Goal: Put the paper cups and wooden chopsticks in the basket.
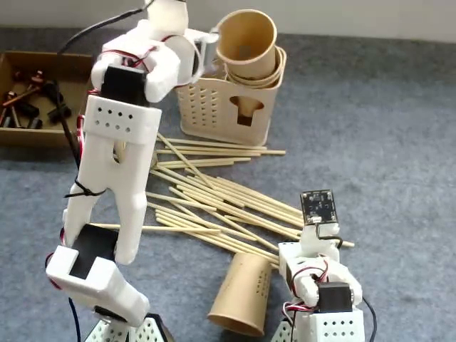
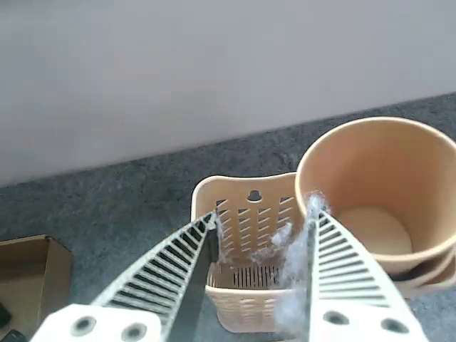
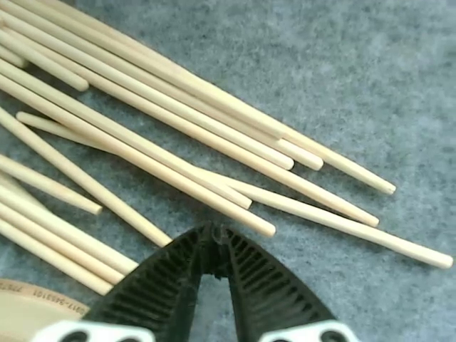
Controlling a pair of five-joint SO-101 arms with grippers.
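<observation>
Three paper cups sit nested in the beige basket at the back of the grey carpet. My left gripper hangs open and holds nothing, just beside the basket and the nested cups. A fourth paper cup lies on its side near the front. Many wooden chopsticks are scattered between the basket and that cup. My right gripper is shut, empty, low over the chopsticks, with the lying cup's base beside it.
A cardboard box with dark tools stands at the back left. The left arm stretches over the left part of the chopstick pile. The right arm's base stands at the front right. Bare carpet lies to the right.
</observation>
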